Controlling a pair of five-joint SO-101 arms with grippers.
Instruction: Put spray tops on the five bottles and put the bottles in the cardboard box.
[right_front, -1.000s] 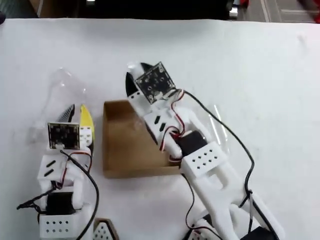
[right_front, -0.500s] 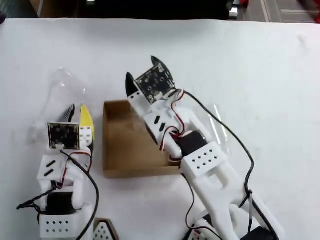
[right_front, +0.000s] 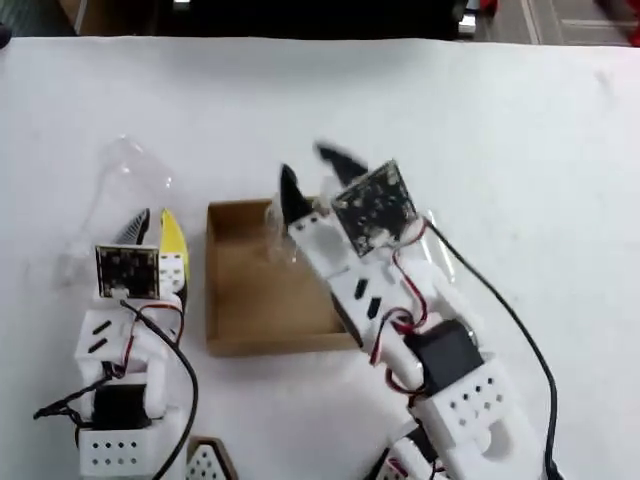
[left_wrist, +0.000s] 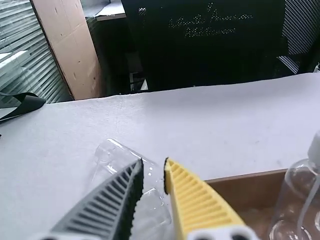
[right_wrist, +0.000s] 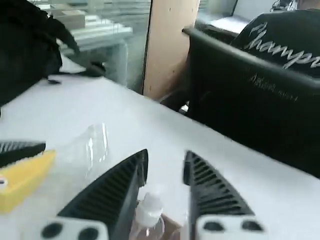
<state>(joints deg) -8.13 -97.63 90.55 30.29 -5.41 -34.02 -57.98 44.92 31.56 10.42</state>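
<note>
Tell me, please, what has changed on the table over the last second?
The right arm's pincer moved right and back toward its base, along the far edge of the cardboard box, and is open now. The left arm's pincer, the clear bottle beside it and the box stayed where they were.

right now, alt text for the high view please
The right gripper hangs open by the far edge of a cardboard box on a white table. The left gripper sits beside the box, at a clear bottle lying down.
</note>
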